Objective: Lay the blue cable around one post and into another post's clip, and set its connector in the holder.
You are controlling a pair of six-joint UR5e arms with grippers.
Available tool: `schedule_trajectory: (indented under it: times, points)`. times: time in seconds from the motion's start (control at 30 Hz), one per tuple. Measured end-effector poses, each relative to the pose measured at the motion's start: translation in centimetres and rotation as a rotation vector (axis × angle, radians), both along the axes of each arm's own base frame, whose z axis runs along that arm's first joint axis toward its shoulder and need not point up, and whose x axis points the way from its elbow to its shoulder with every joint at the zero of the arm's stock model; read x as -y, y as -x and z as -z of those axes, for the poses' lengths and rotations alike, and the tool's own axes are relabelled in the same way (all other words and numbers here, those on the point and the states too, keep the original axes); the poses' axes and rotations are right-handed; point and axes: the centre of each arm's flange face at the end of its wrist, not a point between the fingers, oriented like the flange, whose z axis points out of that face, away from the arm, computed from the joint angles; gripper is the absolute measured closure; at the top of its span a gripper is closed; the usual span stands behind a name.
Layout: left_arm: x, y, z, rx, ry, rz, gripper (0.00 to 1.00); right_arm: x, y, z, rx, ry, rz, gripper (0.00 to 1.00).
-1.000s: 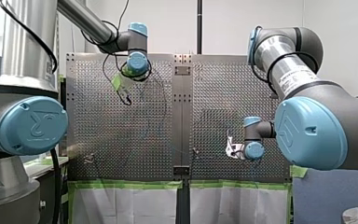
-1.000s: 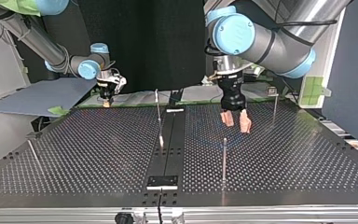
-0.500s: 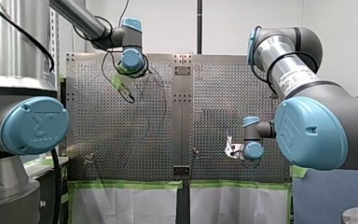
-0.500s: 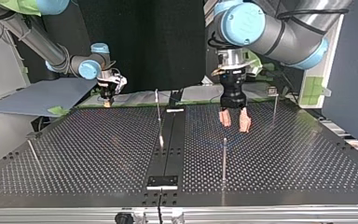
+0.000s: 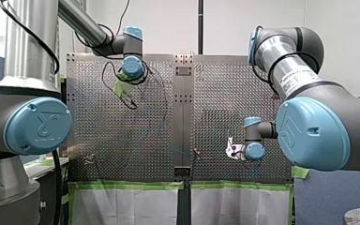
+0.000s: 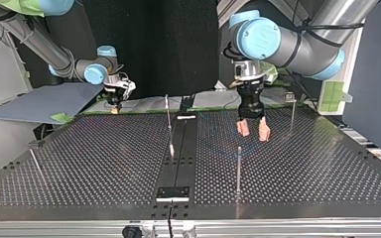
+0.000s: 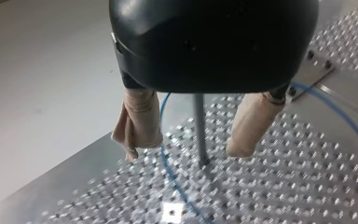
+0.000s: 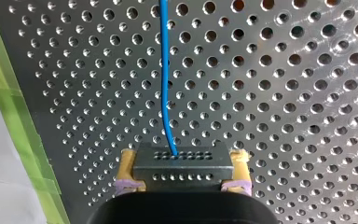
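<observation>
My right gripper (image 8: pixel 182 173) is shut on a black connector (image 8: pixel 182 161), its yellow pads on either side of it. The blue cable (image 8: pixel 164 84) runs straight ahead from the connector over the perforated plate. In the top view this gripper (image 6: pixel 114 106) hangs at the plate's far left edge. My left gripper (image 6: pixel 253 130) is open, with beige pads (image 7: pixel 137 123), and hovers just above the plate with nothing in it. A thin metal post (image 7: pixel 199 130) stands in line with the gap between its fingers, and the blue cable (image 7: pixel 168 170) curves past the post's foot.
More thin posts stand on the plate (image 6: pixel 104 163): one near the front (image 6: pixel 238 166), one by the centre strip (image 6: pixel 168 116), one at the far right (image 6: pixel 292 113) and one at the left (image 6: pixel 34 161). A black holder block (image 6: pixel 173 193) sits on the centre strip. Green tape (image 8: pixel 18 107) lines the plate's edge.
My left arm's wrist has shifted slightly, carrying the open gripper a little toward the top view's right. The right arm has stayed still with the connector.
</observation>
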Motion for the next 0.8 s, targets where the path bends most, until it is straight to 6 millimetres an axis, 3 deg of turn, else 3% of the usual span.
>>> schedule_trajectory:
  times: [0.47, 0.63, 0.8]
  points:
    - [-0.5, -1.6, -1.1, 0.043, -0.045, 0.022, 0.0, -0.1, -0.1, 0.1, -0.002, -0.002, -0.003, 0.62]
    - [-1.5, -2.8, -2.3, 0.06, -0.051, -0.02, 0.0, -0.1, -0.2, 0.0, -0.002, -0.001, -0.004, 0.62]
    - [-1.5, -4.4, -2.2, 0.045, -0.072, -0.02, 0.0, -0.1, -0.3, 0.0, -0.002, -0.001, -0.006, 0.62]
